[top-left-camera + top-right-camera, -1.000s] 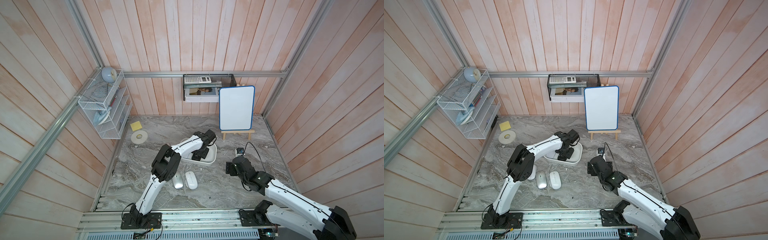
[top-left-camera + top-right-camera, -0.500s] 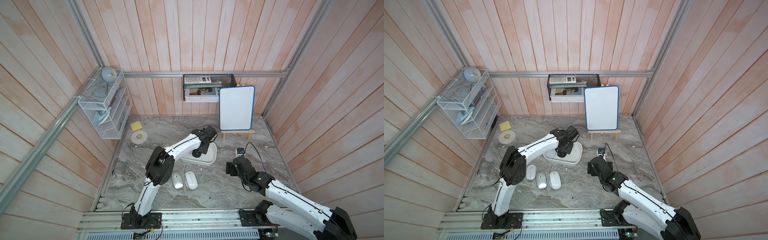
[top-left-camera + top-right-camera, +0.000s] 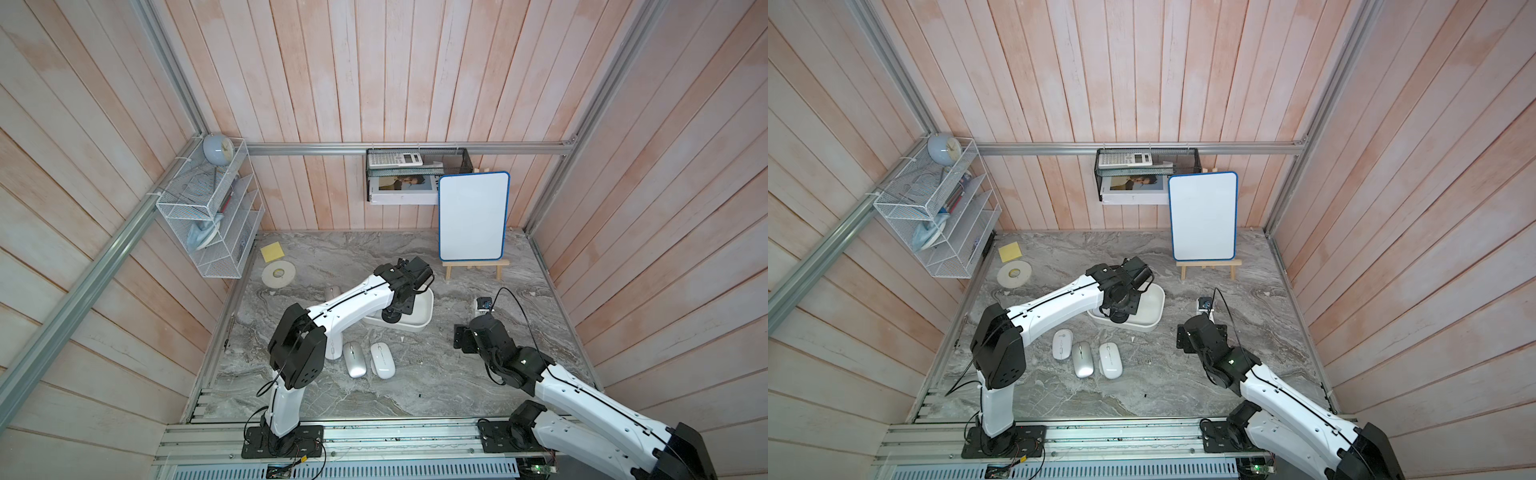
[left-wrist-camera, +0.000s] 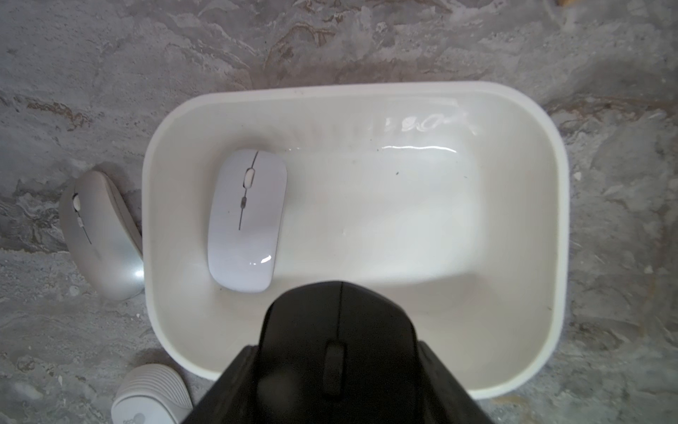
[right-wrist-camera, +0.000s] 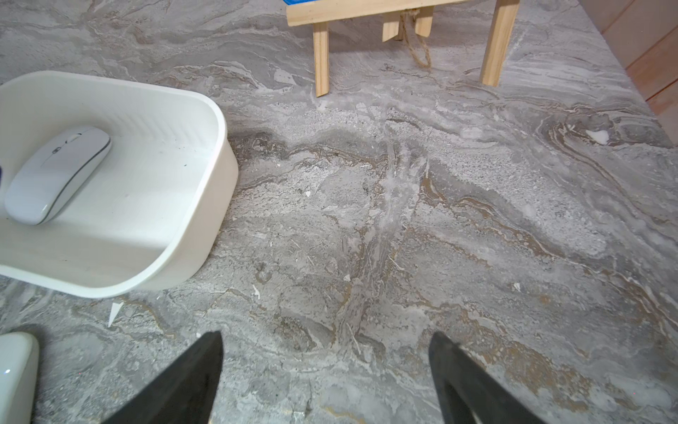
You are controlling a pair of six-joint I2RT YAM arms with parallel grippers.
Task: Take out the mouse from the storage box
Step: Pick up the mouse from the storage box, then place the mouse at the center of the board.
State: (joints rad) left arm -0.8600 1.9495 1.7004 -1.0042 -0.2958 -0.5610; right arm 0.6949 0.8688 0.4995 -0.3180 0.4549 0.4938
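Note:
The white storage box (image 4: 561,220) sits mid-table in both top views (image 3: 424,309) (image 3: 1152,305). My left gripper (image 4: 337,367) hangs over its near wall, shut on a black mouse (image 4: 337,323) held by its sides between the two fingers (image 4: 234,385). A white mouse (image 4: 247,220) (image 5: 55,172) lies flat inside the box near one end wall. My right gripper (image 5: 326,367) hovers open over bare marble to the right of the box, with nothing between its fingers.
A silver mouse (image 4: 99,235) lies outside against the box's end wall. Three pale mice (image 3: 1063,344) (image 3: 1082,359) (image 3: 1111,360) lie in a row in front of the box. A whiteboard on a wooden easel (image 3: 473,266) stands at the back right. A tape roll (image 3: 278,275) and yellow notes (image 3: 272,252) lie at the back left.
The left arm's elbow has swung left and toward the front, while its gripper stays over the box with the black mouse. The right arm has not moved.

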